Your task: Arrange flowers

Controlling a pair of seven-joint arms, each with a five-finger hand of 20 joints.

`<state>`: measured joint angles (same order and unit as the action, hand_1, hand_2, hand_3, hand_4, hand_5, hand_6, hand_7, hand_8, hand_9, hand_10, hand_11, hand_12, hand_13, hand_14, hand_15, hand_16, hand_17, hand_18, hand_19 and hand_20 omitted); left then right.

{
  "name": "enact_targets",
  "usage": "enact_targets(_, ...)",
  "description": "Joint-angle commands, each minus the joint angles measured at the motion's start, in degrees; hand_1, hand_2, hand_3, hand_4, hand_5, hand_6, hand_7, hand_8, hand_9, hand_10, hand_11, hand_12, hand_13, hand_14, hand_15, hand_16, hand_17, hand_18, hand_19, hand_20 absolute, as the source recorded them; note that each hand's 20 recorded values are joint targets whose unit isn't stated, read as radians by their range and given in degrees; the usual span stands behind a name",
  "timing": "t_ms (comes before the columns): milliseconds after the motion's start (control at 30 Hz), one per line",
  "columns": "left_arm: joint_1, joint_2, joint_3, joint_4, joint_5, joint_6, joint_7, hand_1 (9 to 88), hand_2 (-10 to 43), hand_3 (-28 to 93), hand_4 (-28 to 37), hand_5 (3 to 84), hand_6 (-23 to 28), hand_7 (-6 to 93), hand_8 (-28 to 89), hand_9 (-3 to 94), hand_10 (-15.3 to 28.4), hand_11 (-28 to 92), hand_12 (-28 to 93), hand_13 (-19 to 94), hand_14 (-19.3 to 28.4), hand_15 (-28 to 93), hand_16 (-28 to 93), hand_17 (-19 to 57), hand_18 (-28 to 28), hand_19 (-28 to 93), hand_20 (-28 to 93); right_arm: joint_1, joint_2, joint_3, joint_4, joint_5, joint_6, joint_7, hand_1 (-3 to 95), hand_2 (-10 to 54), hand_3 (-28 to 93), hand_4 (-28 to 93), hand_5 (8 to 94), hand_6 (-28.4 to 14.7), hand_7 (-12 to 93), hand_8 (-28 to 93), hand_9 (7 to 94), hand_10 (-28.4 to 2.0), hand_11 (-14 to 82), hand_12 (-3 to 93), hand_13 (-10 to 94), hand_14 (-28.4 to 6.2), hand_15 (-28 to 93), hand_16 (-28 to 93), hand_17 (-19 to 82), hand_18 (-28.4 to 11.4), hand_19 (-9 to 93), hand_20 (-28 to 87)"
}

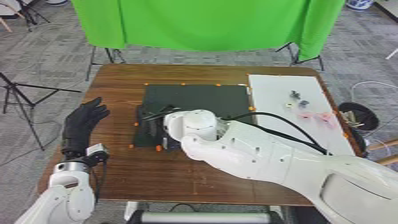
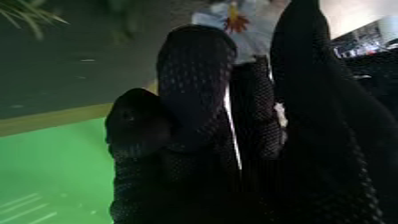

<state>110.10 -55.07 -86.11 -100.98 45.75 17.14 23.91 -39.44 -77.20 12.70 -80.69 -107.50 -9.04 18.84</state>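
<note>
So, brown wooden table (image 1: 120, 87), dark rectangular mat (image 1: 222, 97) on it, white flat board (image 1: 271, 90) to the mat's right; black-gloved left hand (image 1: 82, 121) relaxed and empty near the left edge. Black-gloved right hand (image 2: 188, 95) is over the mat, grip state can't be told. White flower with orange-red centre (image 2: 235, 21) sits right by it, partly hidden, stem axis unreadable, while the pale pink flowers (image 1: 325, 116) lie well off to its right on the board; right hand's nearer, so likely its job.
</note>
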Motion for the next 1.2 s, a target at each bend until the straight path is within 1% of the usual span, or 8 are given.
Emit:
enact_targets(33, 1.1, -0.54, -0.25, -0.06, -0.42, 0.05, 0.14, 18.9, 3.9, 69, -28.3, 49.8, 1.0, 16.6, -8, 48.0, 13.5, 20, 12, 41, 16.9, 23, -1, 10.1, 11.0, 10, 17, 1.0, 2.7, 1.3, -4.0, -0.7, -2.9, 0.3, 44.9, -9.5, 70, -15, 58.1, 3.9, 18, -10, 65.0, -14.5, 12.7, 19.4, 89, -3.0, 48, 33, 62, -10.3, 90, 41)
enact_targets(133, 1.1, -0.51, -0.14, -0.01, -0.74, 0.08, 0.23, 18.9, 3.6, 69, -28.3, 49.8, 0.9, 16.8, -8, 48.0, 13.6, 20, 12, 41, 16.9, 23, -1, 10.1, 11.0, 10, 17, 1.4, 3.2, 2.2, -4.9, -0.6, -4.6, 0.6, 43.7, -9.5, 69, -15, 56.9, 4.2, 18, -10, 62.6, -15.3, 11.4, 19.3, 89, -3.1, 48, 33, 61, -10.4, 91, 41)
enact_targets(267, 1.4, -0.54, -0.53, -0.14, -0.46, -0.23, -0.12, 19.2, 3.5, 69, -28.3, 49.9, 0.7, 17.0, -8, 48.0, 13.5, 20, 12, 41, 16.8, 23, -1, 10.1, 11.1, 10, 17, 2.1, 3.4, 2.4, -5.1, -0.7, -4.6, 0.6, 42.8, -9.5, 70, -15, 55.2, 4.5, 16, -10, 58.5, -15.6, 9.6, 19.4, 87, -3.6, 48, 33, 60, -10.5, 90, 41)
enact_targets(800, 1.0, -0.43, -0.05, -0.09, -0.15, -0.47, -0.6, 19.9, 3.0, 69, -28.3, 50.3, 0.6, 17.1, -8, 48.1, 13.5, 20, 12, 41, 16.8, 23, -1, 10.1, 11.1, 10, 17, 3.4, 4.0, 2.0, -3.9, -3.9, 0.2, 0.4, 41.9, -9.5, 70, -15, 53.6, 4.1, 16, -9, 56.6, -15.5, 8.8, 19.8, 87, -3.4, 48, 31, 60, -10.8, 91, 41)
enact_targets(900, 0.6, -0.38, 0.12, 0.11, 0.02, -0.69, -0.75, 20.1, 3.1, 69, -28.3, 50.3, 0.6, 17.1, -8, 48.1, 13.5, 20, 12, 41, 16.8, 23, -1, 10.1, 11.1, 10, 17, 3.7, 5.0, 1.8, -4.6, -2.3, 3.6, 0.2, 42.0, -9.5, 70, -15, 53.7, 3.9, 17, -9, 56.9, -15.4, 9.1, 19.9, 87, -3.4, 48, 31, 60, -10.8, 91, 41)
enact_targets(1033, 1.5, -0.25, -0.54, -0.33, -0.06, -0.41, -0.84, 20.3, 3.1, 69, -28.3, 50.4, 0.6, 17.2, -8, 48.1, 13.6, 20, 12, 41, 16.8, 23, -1, 10.1, 11.1, 10, 17, 4.2, 5.8, 0.2, -6.7, 5.3, 9.5, 2.2, 41.3, -9.5, 71, -15, 59.4, 2.2, 18, -9, 62.2, -14.0, 11.1, 19.5, 89, -3.5, 49, 30, 60, -11.3, 92, 40)
enact_targets(1100, 1.3, -0.23, -0.49, -0.21, -0.1, -0.47, -0.76, 20.4, 3.1, 69, -28.3, 50.4, 0.6, 17.2, -8, 48.1, 13.6, 20, 12, 41, 16.9, 23, -1, 10.1, 11.1, 10, 17, 4.1, 6.2, 0.0, -8.7, 11.8, 10.9, 5.0, 39.0, -8.8, 69, -13, 63.0, 0.4, 18, -9, 68.7, -14.1, 12.9, 18.9, 90, -3.9, 48, 31, 61, -11.9, 93, 40)
enact_targets(1200, 1.4, -0.09, -0.62, -0.28, -0.1, -0.3, -0.81, 20.5, 3.1, 69, -28.3, 50.4, 0.6, 17.3, -8, 48.0, 13.5, 20, 12, 41, 16.8, 23, -1, 10.1, 11.1, 10, 17, 3.4, 6.5, 0.9, -11.7, 20.8, 10.0, 9.4, 37.8, -3.6, 67, -13, 66.6, -1.4, 17, -7, 76.8, -14.6, 14.2, 18.0, 93, -4.5, 47, 31, 63, -12.2, 93, 39)
